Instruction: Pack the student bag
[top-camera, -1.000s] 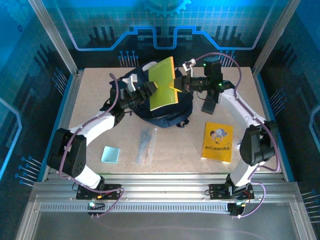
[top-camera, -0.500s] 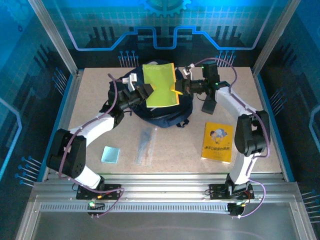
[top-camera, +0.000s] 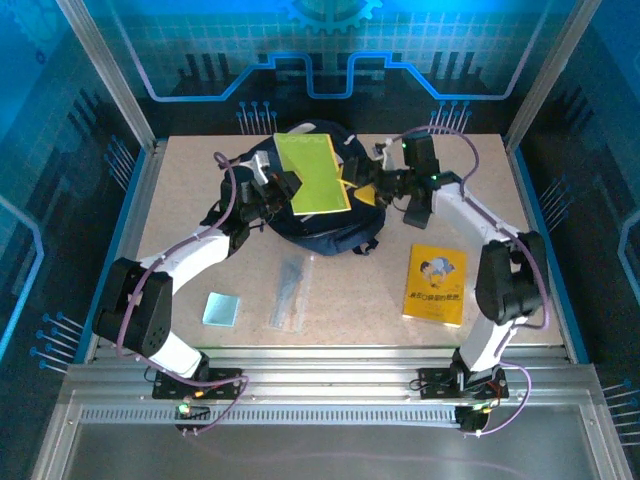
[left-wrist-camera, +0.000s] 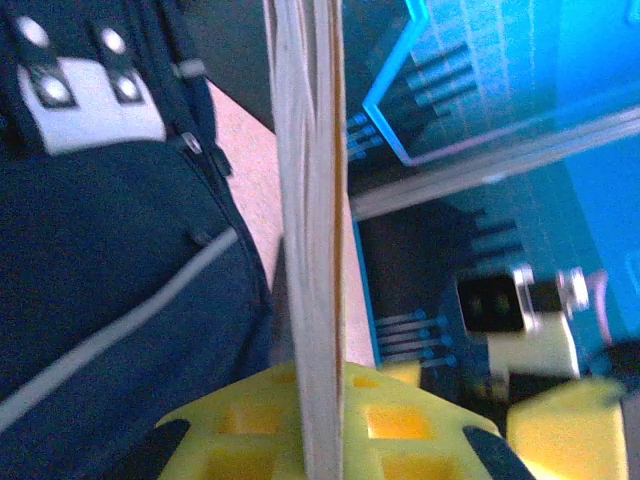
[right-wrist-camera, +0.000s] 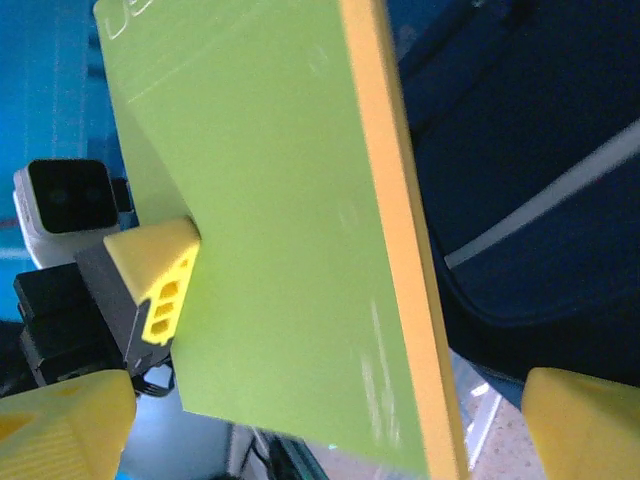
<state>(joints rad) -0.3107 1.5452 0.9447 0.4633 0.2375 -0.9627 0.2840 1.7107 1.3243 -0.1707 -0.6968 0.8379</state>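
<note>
The student bag (top-camera: 325, 232), dark navy with grey trim, lies at the middle back of the table; it also shows in the left wrist view (left-wrist-camera: 100, 300) and the right wrist view (right-wrist-camera: 540, 150). A lime-green book (top-camera: 313, 172) with an orange spine hangs tilted above it. My left gripper (top-camera: 288, 186) is shut on the book's left side; its edge (left-wrist-camera: 312, 200) runs between my yellow fingers (left-wrist-camera: 420, 420). My right gripper (top-camera: 362, 188) is at the book's right edge, its fingers (right-wrist-camera: 60, 425) spread wide with the book (right-wrist-camera: 270, 230) between them, untouched.
A yellow picture book (top-camera: 436, 285) lies on the table at the right. A black flat item (top-camera: 416, 211) sits beside the bag. A clear pack (top-camera: 290, 292) and a light blue card (top-camera: 221, 308) lie at the front left. Metal frame posts stand at the table's corners.
The green book has tilted a little left over the bag in my left gripper. My right gripper has come down a little and has opened off the book's right edge.
</note>
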